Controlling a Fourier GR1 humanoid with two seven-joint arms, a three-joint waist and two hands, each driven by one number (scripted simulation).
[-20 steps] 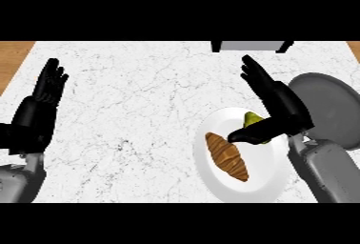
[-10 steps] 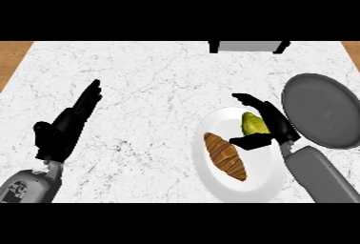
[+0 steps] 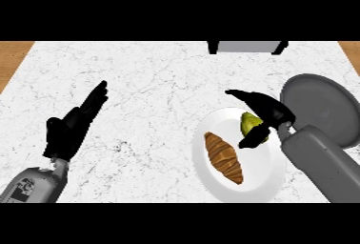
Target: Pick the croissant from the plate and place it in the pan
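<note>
A brown croissant [image 3: 224,157] lies on a white plate [image 3: 264,186] at the lower right of the counter. Beside it on the plate sits a green pear-like fruit [image 3: 249,122]. My right hand [image 3: 264,112] hovers over the plate's upper right part, fingers bent downward above the fruit, holding nothing. The grey pan [image 3: 323,108] lies just right of the plate, partly behind my right forearm. My left hand [image 3: 74,126] stands at the left, fingers straight and pointing up, away from the plate.
A light grey appliance [image 3: 246,46] stands at the counter's far edge. Wooden floor shows past the counter's left corner [image 3: 13,55]. White marbled counter spreads between the two hands.
My right hand has lowered and curled over the plate near the fruit. The left hand has shifted right and tilted. The view has hardly moved.
</note>
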